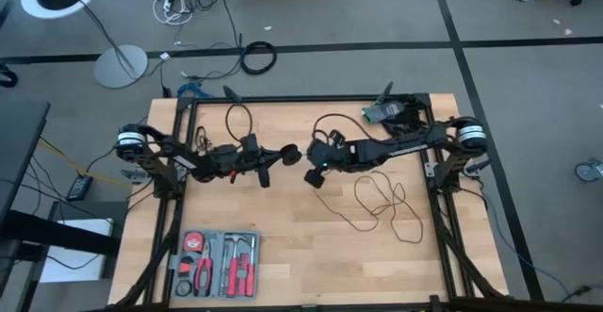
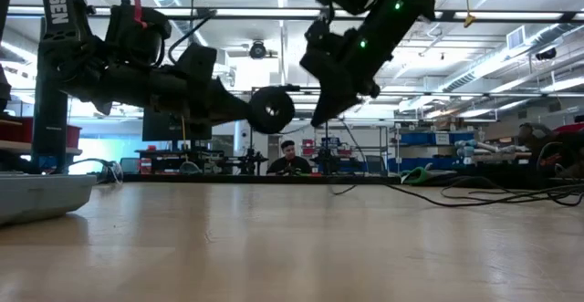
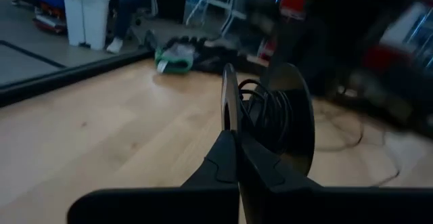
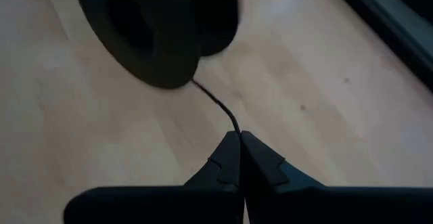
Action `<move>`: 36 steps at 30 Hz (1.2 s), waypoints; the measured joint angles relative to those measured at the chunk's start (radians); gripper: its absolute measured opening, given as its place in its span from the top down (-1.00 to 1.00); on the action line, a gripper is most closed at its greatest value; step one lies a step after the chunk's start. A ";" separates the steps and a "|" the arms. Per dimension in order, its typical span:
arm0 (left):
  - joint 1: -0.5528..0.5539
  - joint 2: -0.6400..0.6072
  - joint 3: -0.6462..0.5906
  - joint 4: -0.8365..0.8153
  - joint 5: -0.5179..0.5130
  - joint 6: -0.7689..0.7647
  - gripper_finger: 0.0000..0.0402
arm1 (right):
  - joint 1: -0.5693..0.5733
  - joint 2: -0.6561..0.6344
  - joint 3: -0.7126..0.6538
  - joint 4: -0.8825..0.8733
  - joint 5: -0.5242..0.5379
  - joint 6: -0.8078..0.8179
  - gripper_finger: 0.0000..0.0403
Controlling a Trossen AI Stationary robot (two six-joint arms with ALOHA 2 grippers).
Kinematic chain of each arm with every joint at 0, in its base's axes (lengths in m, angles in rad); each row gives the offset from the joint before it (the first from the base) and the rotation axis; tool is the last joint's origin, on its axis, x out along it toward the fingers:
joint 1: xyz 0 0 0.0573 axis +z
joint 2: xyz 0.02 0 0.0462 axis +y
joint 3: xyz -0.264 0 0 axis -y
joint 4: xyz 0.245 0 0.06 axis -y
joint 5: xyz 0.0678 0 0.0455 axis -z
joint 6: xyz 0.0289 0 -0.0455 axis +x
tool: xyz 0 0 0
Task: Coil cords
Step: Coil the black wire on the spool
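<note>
Item: long, thin black wire (image 1: 382,199), lying in loose loops on the light wooden tabletop (image 1: 301,255), on the right arm's side of the round black spool (image 1: 289,154). One strand (image 4: 218,105) runs from the spool to the right gripper.

Item: round black spool, two flat discs with black wire wound between them (image 3: 267,112). Held above the middle of the tabletop, clear of the surface in the low view (image 2: 271,109).

Item: left gripper (image 1: 273,157), beside the spool on the left arm's side. Jaws closed on the rim of one disc (image 3: 230,109).

Item: right gripper (image 1: 314,174), just beside the spool on the opposite side. Jaws pinched together on the thin wire leaving the spool.

Item: open grey tool case with red-handled tools (image 1: 217,263), well apart from the spool, near the tabletop's near edge on the left arm's side.
</note>
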State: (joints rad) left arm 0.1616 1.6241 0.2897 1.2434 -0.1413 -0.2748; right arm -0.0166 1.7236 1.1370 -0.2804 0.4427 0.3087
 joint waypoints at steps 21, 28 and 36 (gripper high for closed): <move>-0.032 0.000 0.012 -0.126 -0.153 0.057 1.00 | -0.057 0.030 0.043 0.318 -0.209 -0.062 1.00; -0.033 0.001 0.040 -0.132 -0.176 0.028 1.00 | -0.039 0.161 0.117 0.387 -0.259 -0.108 1.00; -0.032 0.001 0.015 -0.042 -0.206 -0.050 1.00 | -0.020 0.204 0.126 0.361 -0.222 -0.093 0.95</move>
State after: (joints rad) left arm 0.1291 1.6253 0.3046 1.2014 -0.3477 -0.3245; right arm -0.0361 1.9278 1.2625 0.0806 0.2204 0.2161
